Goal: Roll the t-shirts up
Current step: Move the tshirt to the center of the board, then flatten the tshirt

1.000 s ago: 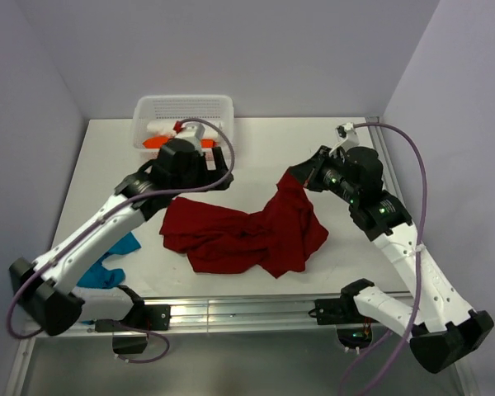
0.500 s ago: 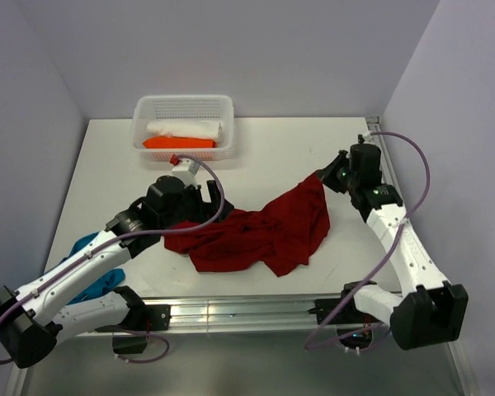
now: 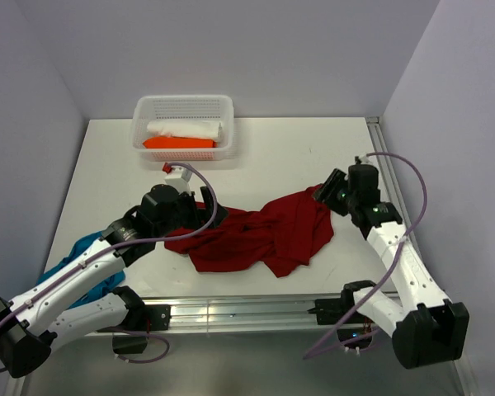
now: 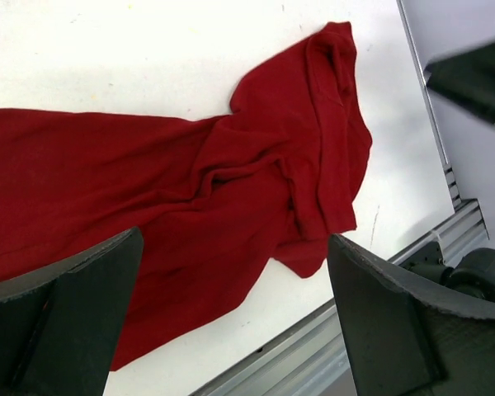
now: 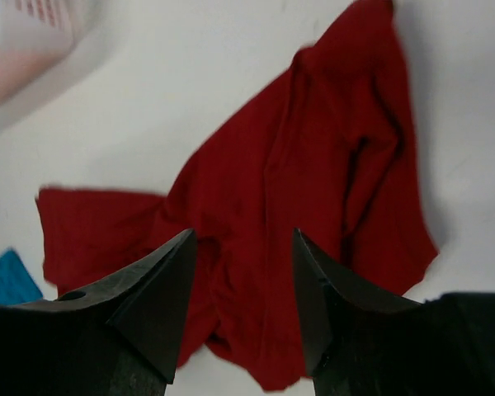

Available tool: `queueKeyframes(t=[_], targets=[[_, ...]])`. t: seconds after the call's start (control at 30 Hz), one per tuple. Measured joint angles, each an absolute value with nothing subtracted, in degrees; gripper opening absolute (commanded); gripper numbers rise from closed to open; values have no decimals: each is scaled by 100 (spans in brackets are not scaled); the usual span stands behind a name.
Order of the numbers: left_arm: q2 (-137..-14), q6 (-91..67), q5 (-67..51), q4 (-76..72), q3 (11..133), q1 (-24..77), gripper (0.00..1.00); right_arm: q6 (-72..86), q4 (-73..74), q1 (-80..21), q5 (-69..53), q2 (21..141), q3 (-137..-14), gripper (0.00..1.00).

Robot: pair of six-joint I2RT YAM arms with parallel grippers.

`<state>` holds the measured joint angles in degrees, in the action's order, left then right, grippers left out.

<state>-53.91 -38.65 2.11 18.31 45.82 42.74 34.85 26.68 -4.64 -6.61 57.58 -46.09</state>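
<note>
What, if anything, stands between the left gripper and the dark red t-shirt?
Nothing visible does. The left gripper hangs open directly above the dark red t-shirt, with only crumpled cloth and bare table showing between its jaws.

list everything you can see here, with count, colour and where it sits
dark red t-shirt: 1, dark red, crumpled mid-table between the arms
teal-blue t-shirt: 1, teal-blue, near left edge, partly under the left arm
orange t-shirt: 1, orange, bundled in the basket
white t-shirt: 1, white, in the basket behind the orange one
basket: 1, white perforated, far left of the table
table: 1, white
left gripper: 1, black, open over the red shirt
right gripper: 1, black, open over the red shirt
</note>
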Motion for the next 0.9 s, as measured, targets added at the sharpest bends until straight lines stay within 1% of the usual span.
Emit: queueKeyframes(t=[0.1, 0.23, 0.3, 0.4, 0.6, 0.77, 0.9], targets=[[-5393, -3983, 434, 1944, 4613, 4274, 100, 3516, 2825, -1076, -582, 5520, -4335, 56], [-5594, -4143, 733, 2233, 4687, 4272, 100, 3776, 2985, -2252, -202, 5402, -4058, 54], [-5610, -4189, 797, 2324, 4687, 4274, 99, 3916, 3116, -2569, -27, 5323, -3959, 52], [-5575, -4274, 891, 2359, 4687, 4274, 99, 4119, 3221, -2777, 189, 5253, -3817, 50], [-5546, -4320, 1007, 2471, 4689, 4274, 99, 4469, 3332, -3267, 467, 5360, -3548, 50], [-5546, -4329, 1063, 2495, 4692, 4274, 100, 4602, 3402, -3634, 679, 5631, -3540, 53], [-5546, -4333, 1063, 2493, 4689, 4274, 100, 4648, 3415, -3785, 790, 5929, -3540, 53]])
